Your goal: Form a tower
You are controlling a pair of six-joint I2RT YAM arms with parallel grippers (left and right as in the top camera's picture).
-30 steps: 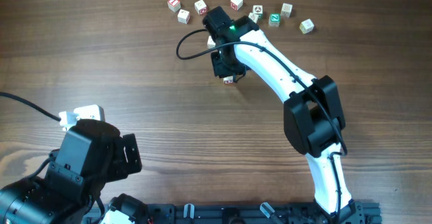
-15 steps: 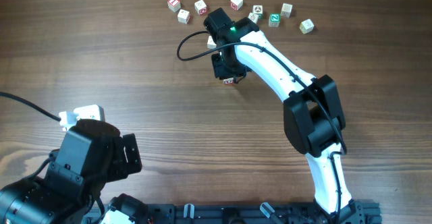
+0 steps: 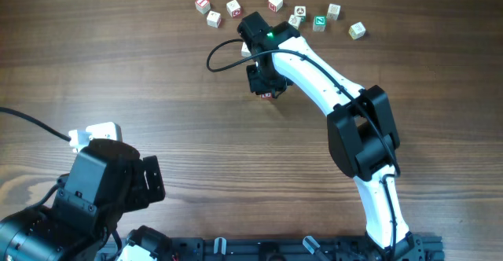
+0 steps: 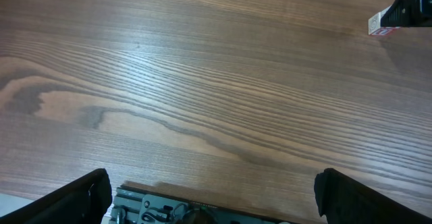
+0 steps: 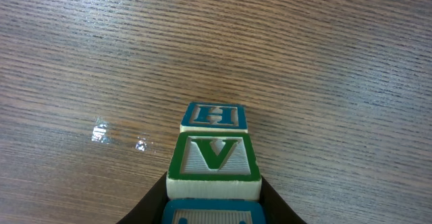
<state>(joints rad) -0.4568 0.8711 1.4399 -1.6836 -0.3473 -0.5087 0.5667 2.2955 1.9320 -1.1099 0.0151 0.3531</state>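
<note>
From above, your right gripper (image 3: pixel 266 86) is pointing down in the upper middle of the frame. The tower (image 3: pixel 268 95) is peeking out just under it, showing a bit of red. A row of loose cubes (image 3: pixel 233 8) is lying along the top edge of the table (image 3: pixel 157 80), apart from the tower. Your left arm (image 3: pixel 102 190) is sitting in the lower left corner, well apart from all the cubes. In the left wrist view, your left gripper (image 4: pixel 212 183) is standing wide open and holding nothing. Its two black fingers (image 4: pixel 74 200) are showing in the bottom corners with bare wood between them. The tower (image 4: pixel 379 27) is showing far off in the upper right corner, with the dark right gripper (image 4: pixel 415 5) right over it, so only one pale cube with a red mark is sticking out. In the right wrist view, the tower (image 5: pixel 213 158) is filling the lower middle. A cube with a blue H is sitting farthest up, a cube with a green V is next, and a blue-edged cube is at the bottom edge. Your right gripper (image 5: pixel 213 210) is clenched on the tower, its dark fingers (image 5: pixel 155 207) pressing on both sides of the nearest cubes.
</note>
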